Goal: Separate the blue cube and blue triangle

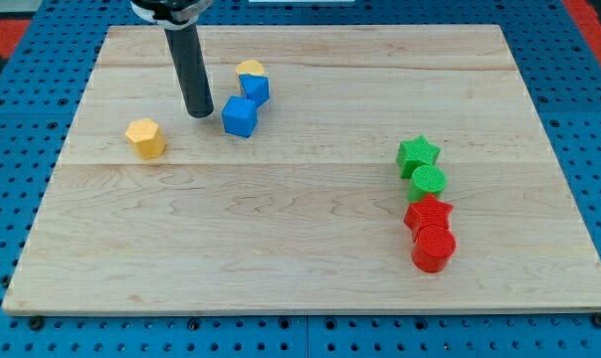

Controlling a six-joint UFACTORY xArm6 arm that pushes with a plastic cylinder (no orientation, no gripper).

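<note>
Blue cube (pixel 239 116), blue triangle (pixel 255 89)

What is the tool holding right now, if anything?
Nothing. My tip only pushes; it stands apart on the wooden board, to the view's left of the blue cube, touching no block.

Hidden and cut-off parts, top of my view

At twelve o'clock the frame edge crops my arm (pixel 171 8), leaving just its collar and rod. The blue triangle (pixel 255 89) covers the lower part of the yellow block (pixel 248 68) at its eleven o'clock, so I cannot tell that block's shape. The wooden board (pixel 310 249) overlaps the blue pegboard (pixel 599 149), itself cropped all round.
</note>
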